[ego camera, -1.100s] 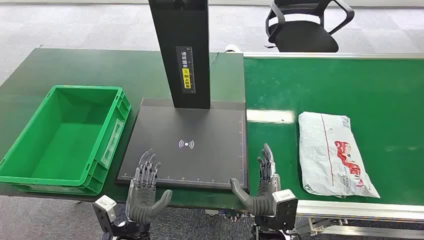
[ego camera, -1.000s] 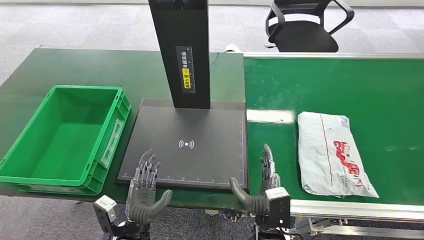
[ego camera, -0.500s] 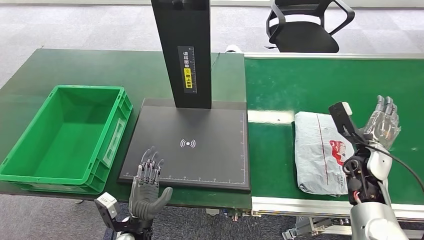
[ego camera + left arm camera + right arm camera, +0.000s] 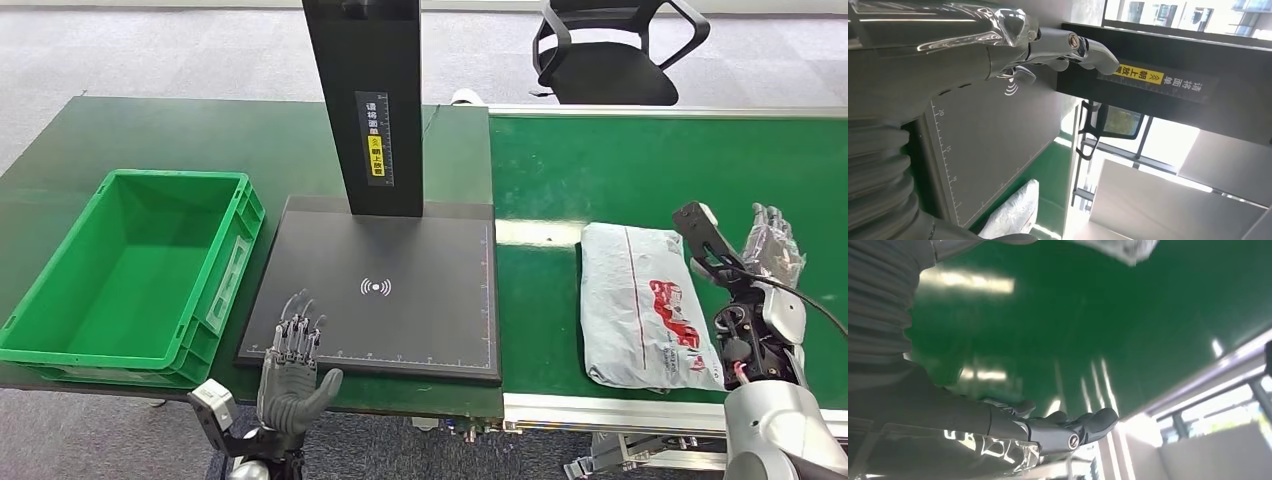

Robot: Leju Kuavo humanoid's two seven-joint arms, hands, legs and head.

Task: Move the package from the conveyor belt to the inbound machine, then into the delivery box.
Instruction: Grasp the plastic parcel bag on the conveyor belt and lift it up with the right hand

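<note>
Both hands held nothing when seen from the head. The package (image 4: 642, 305), a grey mailer bag with red print, lay flat on the green conveyor belt (image 4: 640, 165), near its front edge and just beside the right hand (image 4: 770, 248), which hovered at the bag's outer side with fingers spread and not touching it as far as I could tell. The left hand (image 4: 292, 375) waited open, fingers up, at the front edge of the inbound machine (image 4: 375, 290), whose black plate was bare. The green box (image 4: 215, 285) on the bench (image 4: 150, 130) had nothing in it.

From the left wrist, the left hand (image 4: 998, 50) showed straight, parted fingers above the ruled plate, with an end of the package (image 4: 1015, 210) beyond it on the belt.

From the right wrist, the right hand (image 4: 1038, 432) was likewise open over the green belt, and a pale corner of the package (image 4: 1118, 247) sat apart from the fingers.

Nothing of the task looked done (no grasp, no scan, no drop). My judgement: picking up the bag came first, then the plate, then the box.
</note>
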